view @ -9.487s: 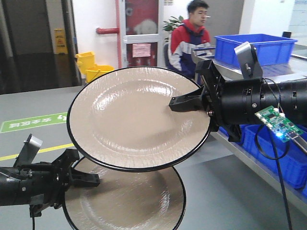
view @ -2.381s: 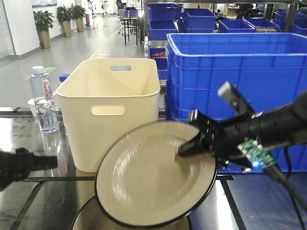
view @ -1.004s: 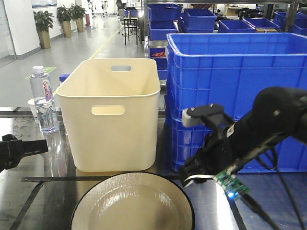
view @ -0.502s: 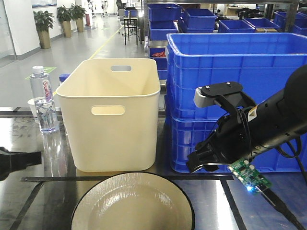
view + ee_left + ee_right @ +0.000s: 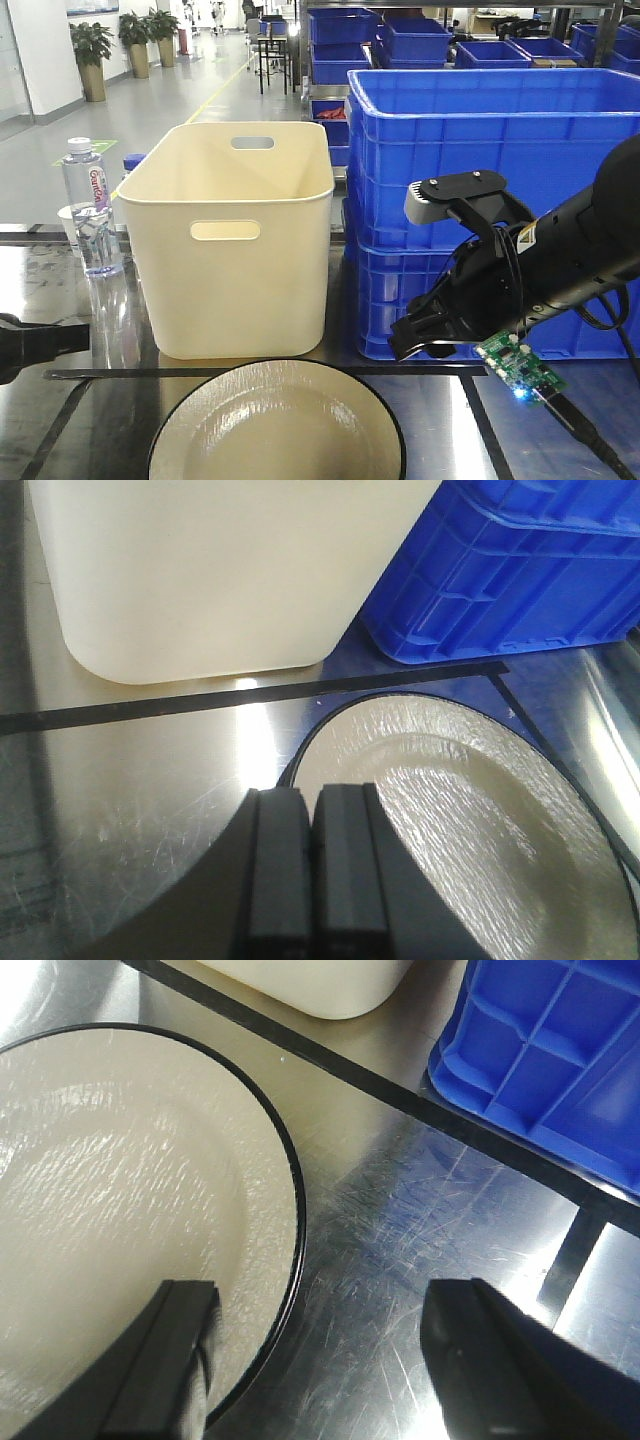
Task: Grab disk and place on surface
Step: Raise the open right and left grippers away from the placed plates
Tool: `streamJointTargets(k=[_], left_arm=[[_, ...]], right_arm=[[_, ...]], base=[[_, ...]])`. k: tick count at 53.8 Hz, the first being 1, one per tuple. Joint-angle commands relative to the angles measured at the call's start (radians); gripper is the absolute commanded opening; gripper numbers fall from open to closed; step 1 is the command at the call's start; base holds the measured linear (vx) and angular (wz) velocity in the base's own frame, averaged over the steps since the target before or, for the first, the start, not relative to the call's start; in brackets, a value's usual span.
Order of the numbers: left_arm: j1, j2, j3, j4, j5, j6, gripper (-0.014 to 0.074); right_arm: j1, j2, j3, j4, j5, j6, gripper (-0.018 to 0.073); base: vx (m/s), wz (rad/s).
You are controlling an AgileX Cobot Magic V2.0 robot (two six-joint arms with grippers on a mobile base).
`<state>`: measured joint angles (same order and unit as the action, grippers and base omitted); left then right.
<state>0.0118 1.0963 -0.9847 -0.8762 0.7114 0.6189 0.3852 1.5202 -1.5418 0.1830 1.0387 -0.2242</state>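
Beige black-rimmed disk (image 5: 277,425) lies flat on dark glossy surface (image 5: 420,1250), below-left of the right gripper (image 5: 320,1360), jaws spread, empty; left gripper (image 5: 310,865) clenched, empty.

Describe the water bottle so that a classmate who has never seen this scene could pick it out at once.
Find the big cream tub on the glossy tabletop. Just left of it stands the water bottle, upright. It is the clear, slim thing there, with a white cap and a red label.

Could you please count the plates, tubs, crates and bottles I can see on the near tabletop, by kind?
Round beige black-rimmed plates: 1
Cream plastic tubs: 1
Stacked blue plastic crates: 2
Bottles: 2
Total: 6
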Motion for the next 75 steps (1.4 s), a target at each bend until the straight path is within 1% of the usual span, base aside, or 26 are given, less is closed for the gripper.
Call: streamJointTargets(k=[1,5,7,9,12,14,16,17,20,21,23,24,25,28,31,33,37,42,49,52,56,59,62,63,70,75], left_arm=[[0.001,-0.019,-0.028,-0.042,-0.044,0.004,-0.0009],[0.001,-0.018,-0.027,-0.055,-0.046,0.003,-0.0008],[0.001,-0.018,-0.023,-0.044,-0.053,0.000,-0.0008],[-0.006,-0.022,-0.016,-0.011,-0.070,-0.001,-0.0008],[-0.026,-0.048,0.004,0.060,-0.111,-0.026,-0.0008],[-0.045,-0.079,0.021,0.138,-0.146,-0.061,-0.0008],[-0.065,-0.110,0.047,0.234,-0.191,-0.123,-0.0008],[-0.072,-0.131,0.058,0.268,-0.208,-0.148,-0.0008],[-0.097,-0.192,0.117,0.424,-0.287,-0.283,-0.0008],[-0.103,-0.209,0.133,0.456,-0.307,-0.315,-0.0008],[-0.117,-0.267,0.183,0.531,-0.355,-0.412,-0.0008],[-0.120,-0.287,0.202,0.573,-0.384,-0.443,-0.0008],[-0.125,-0.320,0.231,0.600,-0.403,-0.487,-0.0008],[-0.129,-0.410,0.312,0.699,-0.476,-0.585,-0.0008],[-0.129,-0.521,0.393,0.783,-0.534,-0.655,-0.0008],[-0.129,-0.585,0.450,0.820,-0.549,-0.689,-0.0008],[-0.129,-0.709,0.540,0.843,-0.549,-0.711,-0.0008],[-0.128,-0.879,0.657,0.857,-0.543,-0.710,-0.0008],[-0.126,-1.059,0.810,0.908,-0.556,-0.712,-0.0007],[-0.119,-1.131,0.877,0.916,-0.569,-0.714,-0.0007],[-0.107,-1.112,0.950,0.916,-0.625,-0.732,-0.0007],[-0.097,-1.108,1.003,0.916,-0.675,-0.774,-0.0007],[-0.092,-1.109,0.996,0.917,-0.637,-0.799,-0.0007],[-0.092,-1.109,0.995,0.922,-0.633,-0.799,-0.0007],[-0.092,-1.109,0.996,0.924,-0.698,-0.799,-0.0007],[-0.092,-1.109,0.995,0.924,-0.711,-0.799,-0.0007]], right_arm=[[-0.003,-0.040,-0.031,0.002,-0.050,-0.003,0.0491],[-0.003,-0.040,-0.031,0.002,-0.050,-0.003,0.0491],[-0.003,-0.040,-0.031,0.002,-0.050,-0.003,0.0491],[-0.003,-0.040,-0.031,0.002,-0.050,-0.003,0.0491],[-0.003,-0.040,-0.031,0.002,-0.050,-0.003,0.0491],[-0.003,-0.040,-0.031,0.002,-0.050,-0.003,0.0491],[-0.003,-0.040,-0.031,0.000,-0.050,-0.003,0.0491],[-0.003,-0.040,-0.031,0.000,-0.050,-0.003,0.0491],[-0.003,-0.040,-0.031,0.006,-0.050,-0.003,0.0491],[-0.003,-0.040,-0.031,0.007,-0.050,-0.003,0.0491],[-0.003,-0.040,-0.031,0.007,-0.050,-0.003,0.0491],[-0.003,-0.040,-0.031,0.005,-0.050,-0.003,0.0491],[-0.003,-0.040,-0.031,0.005,-0.050,-0.003,0.0491],[-0.003,-0.040,-0.031,0.005,-0.050,-0.003,0.0491],[-0.003,-0.040,-0.031,0.005,-0.050,-0.003,0.0491],[-0.003,-0.040,-0.031,0.005,-0.050,-0.003,0.0491],[-0.003,-0.040,-0.031,0.005,-0.050,-0.003,0.0491],[-0.003,-0.040,-0.031,0.005,-0.050,-0.003,0.0491],[-0.003,-0.040,-0.031,0.005,-0.050,-0.003,0.0491],[-0.003,-0.040,-0.031,0.005,-0.050,-0.003,0.0491],[-0.003,-0.037,-0.030,0.005,-0.045,-0.003,0.0491],[-0.003,-0.037,-0.030,0.008,-0.043,-0.003,0.0491],[-0.003,-0.033,-0.029,0.006,-0.046,-0.003,0.0491],[-0.003,-0.033,-0.029,0.001,-0.044,-0.003,0.0491],[-0.003,-0.033,-0.029,0.002,-0.046,-0.003,0.0491],[-0.003,-0.033,-0.029,0.002,-0.046,-0.003,0.0491]], base=[[0.00,0.00],[0.00,0.00],[0.00,0.00],[0.00,0.00],[0.00,0.00],[0.00,0.00],[0.00,0.00],[0.00,0.00],[0.00,0.00],[0.00,0.00],[0.00,0.00],[0.00,0.00],[0.00,0.00],[0.00,0.00],[0.00,0.00],[0.00,0.00],[0.00,0.00],[0.00,0.00],[0.00,0.00],[0.00,0.00],[0.00,0.00],[0.00,0.02],[0.00,0.01],[0.00,0.00],[0.00,0.00],[0.00,0.00]])
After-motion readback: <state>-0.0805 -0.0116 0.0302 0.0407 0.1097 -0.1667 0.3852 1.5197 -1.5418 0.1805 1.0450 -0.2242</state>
